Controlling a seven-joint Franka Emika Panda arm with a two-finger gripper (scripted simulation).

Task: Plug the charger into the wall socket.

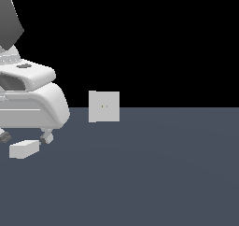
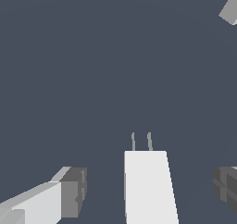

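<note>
The charger (image 1: 23, 149) is a small off-white block lying on the dark floor at the exterior view's left. In the wrist view the charger (image 2: 148, 186) shows two thin prongs at its far end. My gripper (image 1: 25, 138) is open just above it. In the wrist view the gripper (image 2: 150, 190) has the block between its fingers (image 2: 74, 190), with a clear gap on each side. The wall socket (image 1: 104, 106) is an upright off-white square plate with two tiny holes, standing to the exterior view's right of the charger. One corner of it shows in the wrist view (image 2: 229, 8).
The white arm body (image 1: 32, 99) fills the exterior view's upper left, above the charger. The dark grey floor (image 1: 154, 173) stretches across the exterior view's right and front.
</note>
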